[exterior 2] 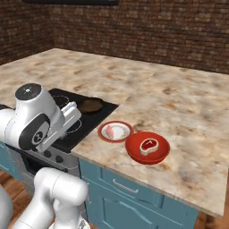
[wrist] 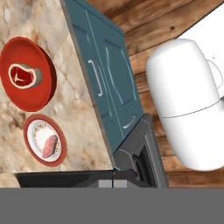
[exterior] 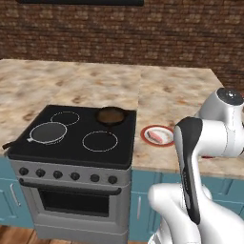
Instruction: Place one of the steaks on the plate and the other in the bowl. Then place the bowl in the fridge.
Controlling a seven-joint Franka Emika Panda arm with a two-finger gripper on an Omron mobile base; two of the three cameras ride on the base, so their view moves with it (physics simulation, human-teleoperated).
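Two steaks are already sorted, so the first step looks done and carrying the bowl to the fridge is what remains. Going by size: the marbled counter point(exterior 2: 188, 103) runs wide and far. The black stove point(exterior: 71, 138) sits at its left end, with a dark pan point(exterior: 110, 115) on its far right burner. The blue cabinet doors point(wrist: 105, 74) hang below the counter's near edge. The red bowl point(exterior 2: 147, 147) rests near that edge, just right of the red-rimmed plate point(exterior 2: 116, 131), the two close together or touching. One steak point(exterior 2: 150, 146) lies in the bowl, the other steak point(exterior 2: 112, 131) on the plate.

The jaws are pressed together and hold nothing, and the hand hangs off the counter's near edge, apart from the dishes. I judge the next move calls for spreading the jaws, reaching over to the bowl's rim, pinching it firmly and lifting level so the meat stays put.
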